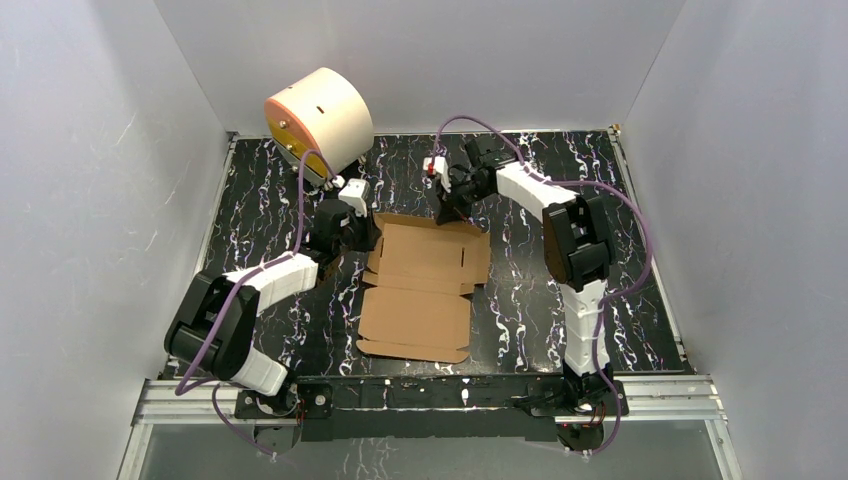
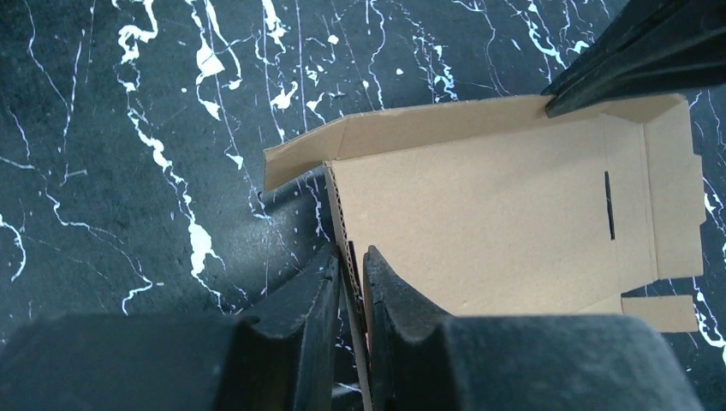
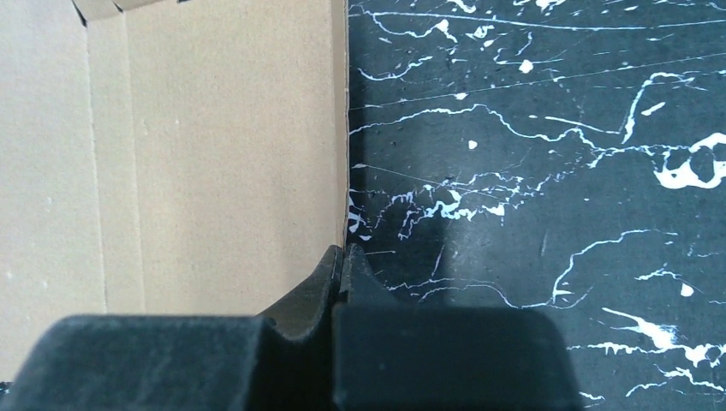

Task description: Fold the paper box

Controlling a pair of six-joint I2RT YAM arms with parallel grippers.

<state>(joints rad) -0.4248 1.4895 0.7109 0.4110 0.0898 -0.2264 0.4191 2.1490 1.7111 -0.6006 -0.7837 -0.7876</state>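
Note:
The paper box (image 1: 420,285) is a brown die-cut cardboard sheet lying mid-table, its near panel flat and its far half partly raised into walls. My left gripper (image 2: 351,267) is shut on the box's upright left wall (image 2: 338,205), whose corrugated edge runs between the fingers. My right gripper (image 3: 344,255) is shut on the thin upright edge of the paper box (image 3: 214,154) at its far side. In the left wrist view the right arm's fingers (image 2: 616,60) meet the far wall's top edge. From above, the left gripper (image 1: 358,232) and right gripper (image 1: 447,205) flank the far half.
A cream cylinder with an orange face (image 1: 320,118) sits at the back left, close behind the left arm. White walls enclose the black marbled table (image 1: 540,300) on three sides. Purple cables loop over both arms.

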